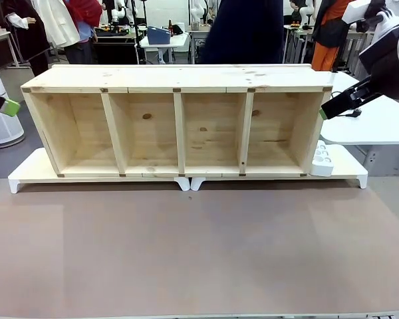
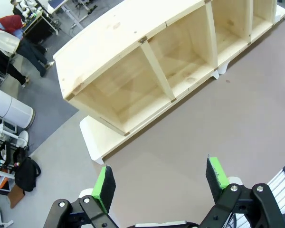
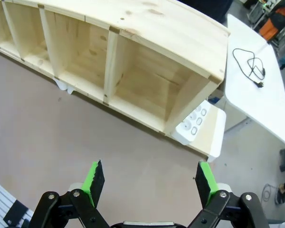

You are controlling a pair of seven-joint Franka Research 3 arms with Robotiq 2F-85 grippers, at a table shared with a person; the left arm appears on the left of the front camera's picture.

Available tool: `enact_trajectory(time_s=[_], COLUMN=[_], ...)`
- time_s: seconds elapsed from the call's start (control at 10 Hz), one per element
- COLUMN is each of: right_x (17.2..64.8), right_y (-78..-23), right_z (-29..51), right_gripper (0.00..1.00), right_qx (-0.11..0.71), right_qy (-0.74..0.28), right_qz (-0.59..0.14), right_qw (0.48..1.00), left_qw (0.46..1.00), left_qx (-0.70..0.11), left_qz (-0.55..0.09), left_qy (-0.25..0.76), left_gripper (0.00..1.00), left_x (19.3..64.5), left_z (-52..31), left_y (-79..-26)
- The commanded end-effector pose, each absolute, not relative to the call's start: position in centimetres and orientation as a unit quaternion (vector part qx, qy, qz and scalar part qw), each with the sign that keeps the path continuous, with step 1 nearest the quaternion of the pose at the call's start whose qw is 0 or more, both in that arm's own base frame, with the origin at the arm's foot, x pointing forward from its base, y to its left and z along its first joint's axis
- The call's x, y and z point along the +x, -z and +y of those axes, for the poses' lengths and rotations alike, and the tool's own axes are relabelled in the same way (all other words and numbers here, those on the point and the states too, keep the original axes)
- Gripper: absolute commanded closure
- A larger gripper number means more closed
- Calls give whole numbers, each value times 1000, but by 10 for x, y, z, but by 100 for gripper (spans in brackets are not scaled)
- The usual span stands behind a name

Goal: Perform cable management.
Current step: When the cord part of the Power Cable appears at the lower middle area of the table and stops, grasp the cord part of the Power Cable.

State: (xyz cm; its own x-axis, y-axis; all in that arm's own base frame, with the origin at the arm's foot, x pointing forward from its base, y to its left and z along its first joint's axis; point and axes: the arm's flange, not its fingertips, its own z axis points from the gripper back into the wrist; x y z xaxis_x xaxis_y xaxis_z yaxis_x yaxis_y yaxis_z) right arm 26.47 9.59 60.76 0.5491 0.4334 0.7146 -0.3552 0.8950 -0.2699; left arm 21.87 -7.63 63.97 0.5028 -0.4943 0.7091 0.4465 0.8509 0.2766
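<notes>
The cable (image 3: pixel 251 64) is a thin black cord lying in a loose coil on the white side table (image 3: pixel 261 95), right of the wooden shelf (image 3: pixel 147 52); its plug end (image 1: pixel 352 113) peeks out beside my right gripper (image 1: pixel 327 111). In the right wrist view that gripper (image 3: pixel 150 180) is open and holds nothing, hovering over the brown tabletop in front of the shelf's right end. My left gripper (image 2: pixel 160 180) is open too and holds nothing, high above the table near the shelf's left end (image 2: pixel 76 90). Its green pad (image 1: pixel 10 107) shows at the left edge of the front view.
The shelf (image 1: pixel 179 119) has several open compartments and rests on low white platforms (image 1: pixel 26 174). A white power strip (image 1: pixel 321 159) leans at its right end. A person in dark clothes (image 1: pixel 243 30) stands behind the shelf. The brown tabletop (image 1: pixel 199 252) spreads out in front.
</notes>
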Motion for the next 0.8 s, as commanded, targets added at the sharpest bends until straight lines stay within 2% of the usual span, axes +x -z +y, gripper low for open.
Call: enact_trajectory(time_s=[0.0,0.7], right_x=[268,268], right_y=[-605,-605], right_z=[97,97], right_gripper=[0,0], right_qx=[-47,-47], right_qy=[-225,-225], right_qz=[-415,-415], right_qw=[880,880], left_qw=[862,862], left_qx=[32,32], left_qz=[-422,-422], left_qy=[278,278], left_gripper=[0,0], left_x=[222,222], left_z=[-84,-84], left_y=[-639,-639])
